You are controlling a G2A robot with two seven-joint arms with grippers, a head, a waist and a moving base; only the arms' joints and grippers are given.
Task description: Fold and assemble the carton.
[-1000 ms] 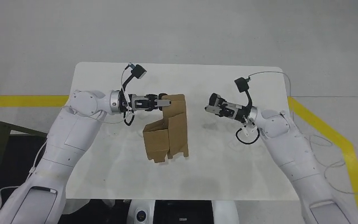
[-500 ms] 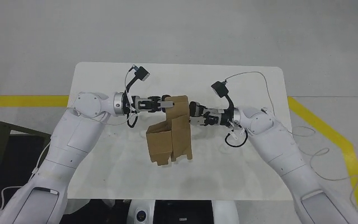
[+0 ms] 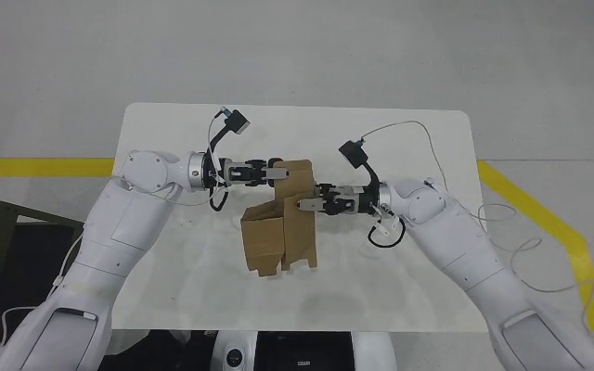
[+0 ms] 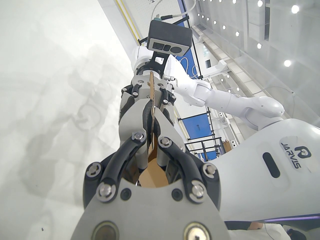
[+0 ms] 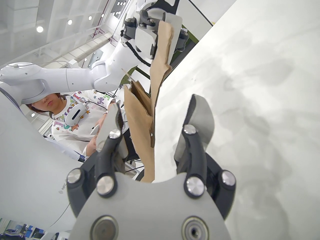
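Observation:
A brown cardboard carton, partly folded, hangs upright over the middle of the white table. My left gripper is shut on the carton's top far edge; in the left wrist view its fingertips pinch the thin cardboard edge. My right gripper is at the carton's right side, open. In the right wrist view the right gripper has its two fingers apart on either side of the carton's panel, and the left gripper holds the far end.
The table's far right edge carries a loose cable from the right arm. Yellow floor tape runs beside the table. Bare tabletop lies all around the carton.
My right arm has swung left across the table until its open fingers straddle the carton's right edge. The left gripper kept its hold; the carton shifted slightly right.

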